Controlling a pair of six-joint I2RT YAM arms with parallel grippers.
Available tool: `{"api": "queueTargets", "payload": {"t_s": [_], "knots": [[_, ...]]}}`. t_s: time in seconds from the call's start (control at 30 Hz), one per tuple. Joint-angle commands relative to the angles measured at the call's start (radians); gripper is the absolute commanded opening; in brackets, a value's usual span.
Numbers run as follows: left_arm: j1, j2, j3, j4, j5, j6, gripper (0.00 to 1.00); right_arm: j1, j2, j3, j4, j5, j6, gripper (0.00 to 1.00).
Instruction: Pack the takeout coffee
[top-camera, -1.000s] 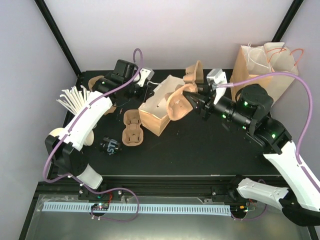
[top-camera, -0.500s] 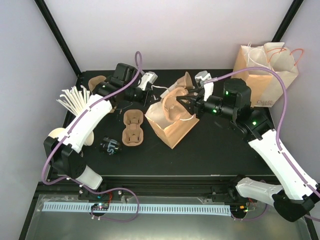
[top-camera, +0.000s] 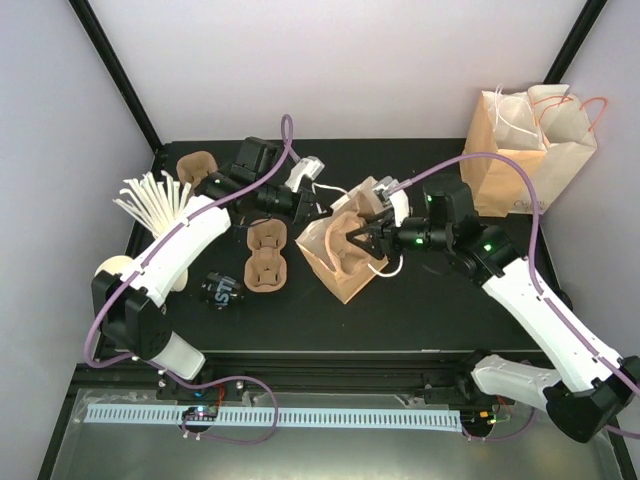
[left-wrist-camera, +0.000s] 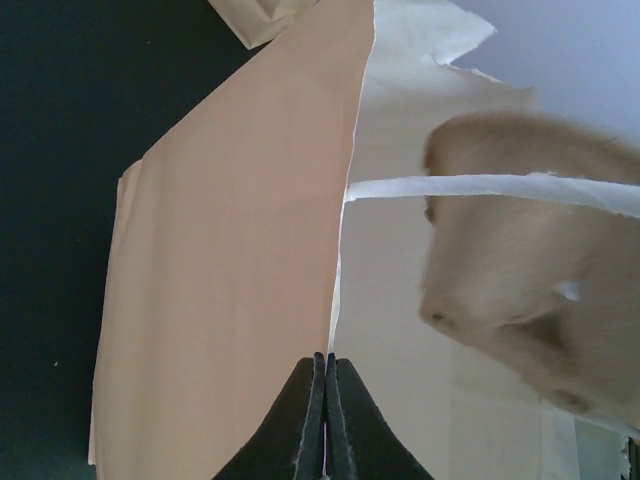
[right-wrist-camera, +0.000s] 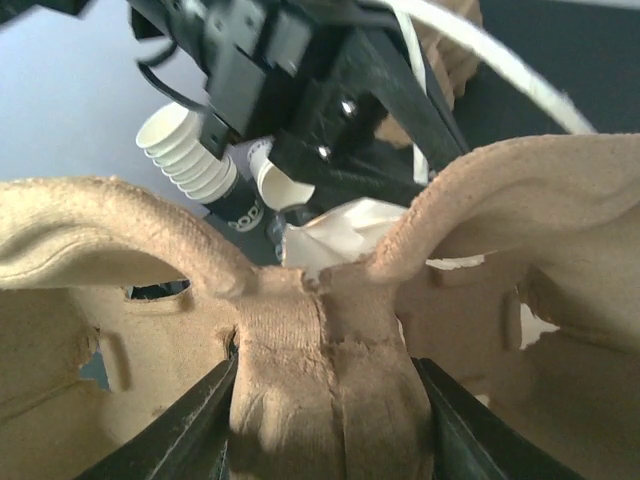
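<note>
Nearest the arms, the takeout coffee lies on its side on the black table, well apart from the packing and exactly where it was a second ago. The change is just beyond it. The right arm has swung in from the right and lowered a cup carrier into the mouth of the paper bag, which has itself slid nearer and turned. The right gripper is clamped on the carrier's middle ridge, one finger on each side. The left gripper has its fingers pressed together, apparently pinching the bag's rim to hold it open (the paper edge runs straight into the fingertips). So I judge the tray is nearly seated, and the coffee has yet to be picked up.

The coffee is a small cup, dark and glossy with white lettering. A spare carrier beside it is rough brown moulded pulp with two round wells. The bag is smooth tan paper, creased flat, with a white twisted handle. Farther off lie a stack of white cups and a second bag, crumpled at its top.
</note>
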Motion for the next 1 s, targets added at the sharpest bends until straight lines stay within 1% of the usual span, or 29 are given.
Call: {"api": "queueTargets", "payload": {"t_s": [0.0,0.13,0.27,0.4,0.53,0.67,0.97], "knots": [[-0.014,-0.027,0.067,-0.047,0.026,0.024,0.03,-0.003,0.048,0.036,-0.127,-0.029,-0.024,0.45],[-0.038,-0.016,0.106,-0.146,0.027,0.078,0.03,-0.003,0.053,0.047,-0.159,0.035,-0.036,0.45],[-0.068,-0.012,0.144,-0.231,-0.003,0.127,0.03,-0.002,0.057,0.082,-0.167,0.042,-0.024,0.45],[-0.074,-0.038,0.134,-0.226,-0.012,0.121,0.04,-0.003,0.057,0.088,-0.180,0.101,-0.028,0.44],[-0.076,-0.053,0.133,-0.242,-0.021,0.124,0.04,-0.002,0.042,0.054,-0.174,0.168,-0.031,0.41],[-0.076,-0.066,0.143,-0.256,-0.022,0.119,0.04,0.005,0.048,0.027,-0.207,0.219,-0.045,0.40],[-0.076,-0.058,0.150,-0.285,-0.048,0.104,0.05,0.088,0.053,-0.037,-0.258,0.385,-0.079,0.40]]}}
